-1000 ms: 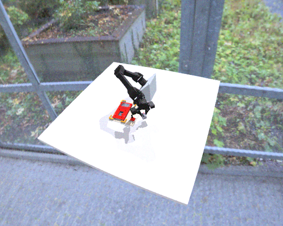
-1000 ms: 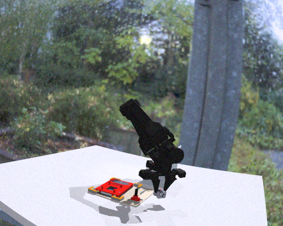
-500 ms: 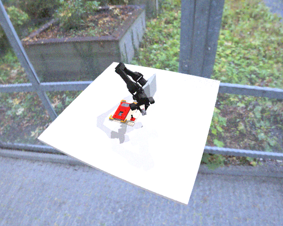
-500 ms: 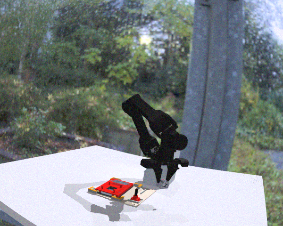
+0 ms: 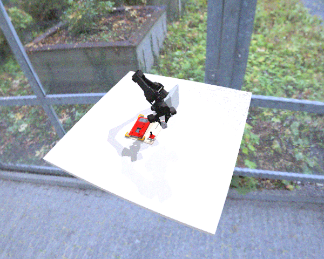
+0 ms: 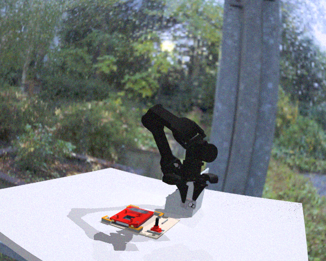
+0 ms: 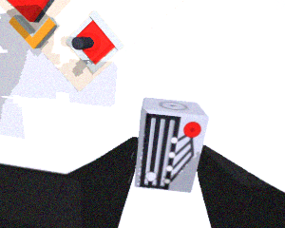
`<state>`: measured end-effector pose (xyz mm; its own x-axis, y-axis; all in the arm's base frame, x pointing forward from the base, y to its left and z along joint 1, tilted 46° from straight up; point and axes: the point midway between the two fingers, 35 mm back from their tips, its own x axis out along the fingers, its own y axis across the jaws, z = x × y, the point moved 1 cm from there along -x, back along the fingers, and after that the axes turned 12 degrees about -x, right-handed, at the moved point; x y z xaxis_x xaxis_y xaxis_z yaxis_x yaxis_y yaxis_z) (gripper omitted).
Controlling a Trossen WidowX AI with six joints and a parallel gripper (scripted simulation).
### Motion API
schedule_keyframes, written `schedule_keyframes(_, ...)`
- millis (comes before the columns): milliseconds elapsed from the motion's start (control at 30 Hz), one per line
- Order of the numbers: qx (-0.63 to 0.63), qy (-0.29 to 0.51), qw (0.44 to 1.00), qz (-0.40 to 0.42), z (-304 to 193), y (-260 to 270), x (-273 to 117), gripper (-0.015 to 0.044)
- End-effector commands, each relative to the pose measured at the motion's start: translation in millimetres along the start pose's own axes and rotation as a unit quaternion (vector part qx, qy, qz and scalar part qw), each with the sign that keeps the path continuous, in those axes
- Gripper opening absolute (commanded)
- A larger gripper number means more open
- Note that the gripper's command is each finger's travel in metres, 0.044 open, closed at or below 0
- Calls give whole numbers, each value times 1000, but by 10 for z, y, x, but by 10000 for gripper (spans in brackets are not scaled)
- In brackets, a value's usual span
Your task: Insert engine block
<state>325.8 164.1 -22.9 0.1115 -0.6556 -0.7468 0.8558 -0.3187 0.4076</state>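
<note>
My gripper (image 5: 163, 122) (image 6: 189, 200) (image 7: 167, 147) is shut on the grey engine block (image 5: 164, 125) (image 6: 191, 204) (image 7: 163, 163) and holds it above the table. In the wrist view, the block's striped face with a red disc points toward the camera, and a ring mark shows on its far side. The red car body (image 5: 134, 131) (image 6: 142, 216) lies flat to the left of the block in the top and exterior views. Its dark opening (image 5: 139, 129) (image 6: 128, 217) is near the middle. The rib cannot be made out.
The tan board (image 5: 155, 131) (image 6: 173, 222) carries the car body, orange corner brackets (image 5: 141, 138) (image 6: 136, 228) (image 7: 34, 39) and a red piece (image 5: 152, 136) (image 6: 156, 229) (image 7: 104, 44) with an upright black stem. A thin pin (image 6: 164, 221) lies nearby. A grey upright panel (image 5: 175, 97) (image 6: 175, 205) stands behind the gripper.
</note>
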Motion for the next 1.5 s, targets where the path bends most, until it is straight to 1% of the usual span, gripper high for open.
schedule_keyframes(0, -43, 2, 999, -2, 62, 81, -4, 0)
schedule_keyframes(367, -196, 3, 981, -2, 241, 300, 69, 0)
schedule_keyframes(733, -341, 2, 940, -3, 448, 501, 156, 0)
schedule_keyframes(1100, -479, 0, 878, -2, 663, 680, 237, 0)
schedule_keyframes(1467, -607, -4, 795, -3, 890, 837, 319, 0)
